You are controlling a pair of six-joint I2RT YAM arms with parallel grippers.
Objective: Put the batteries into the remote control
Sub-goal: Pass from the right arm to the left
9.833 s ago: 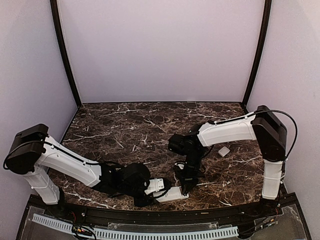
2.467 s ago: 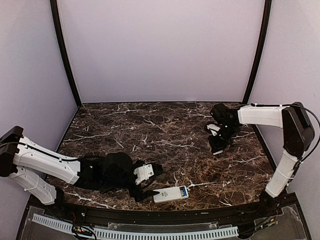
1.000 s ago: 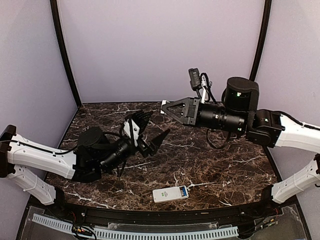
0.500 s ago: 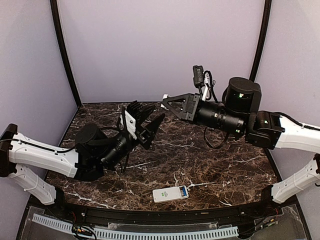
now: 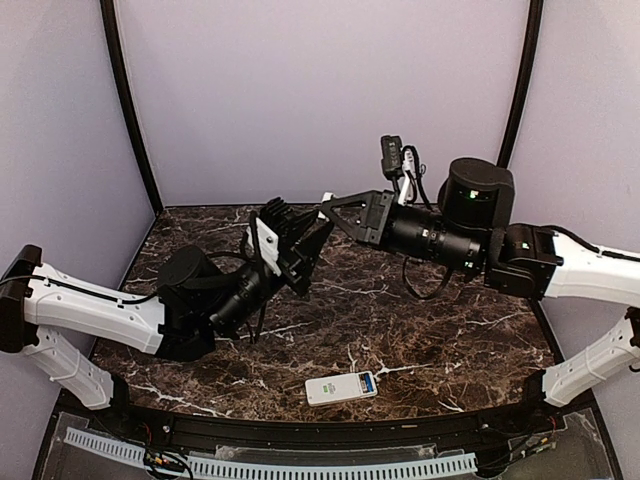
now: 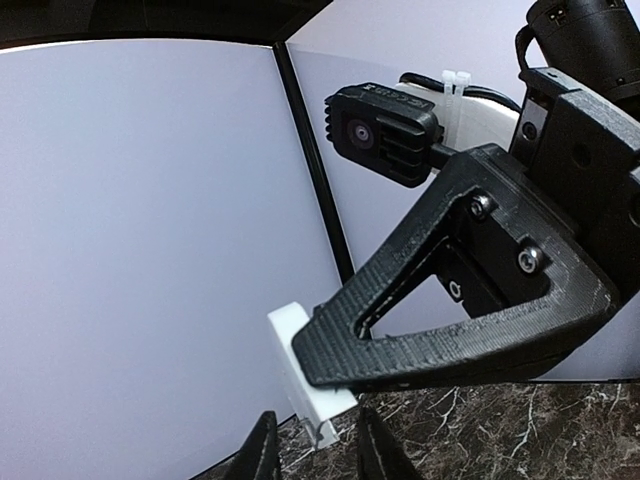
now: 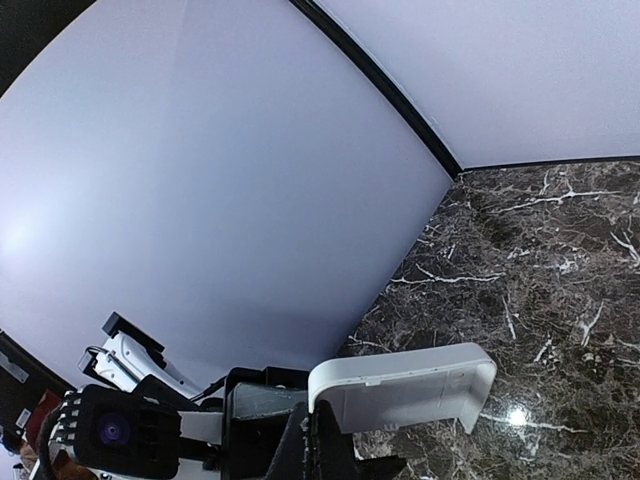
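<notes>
Marble bench (image 5: 420, 330): remote control (image 5: 342, 388) lies flat by the near edge, well apart from both raised arms. Looks like a mid-air handover. Right pincer (image 5: 325, 208) is pressed together on a white cover (image 7: 400, 385). Left pincer (image 6: 318, 452) is narrowed around its lower edge; can't tell if it's pinching. Advice: left should grip firmly before right lets go, else it drops.

Left arm (image 5: 95, 310) and right arm (image 5: 590, 272) wear white shells and black joints; black cables (image 6: 519, 45) loop beside the right wrist camera (image 5: 391, 157); screws (image 6: 528, 260) stud black fingers (image 6: 450, 350).
</notes>
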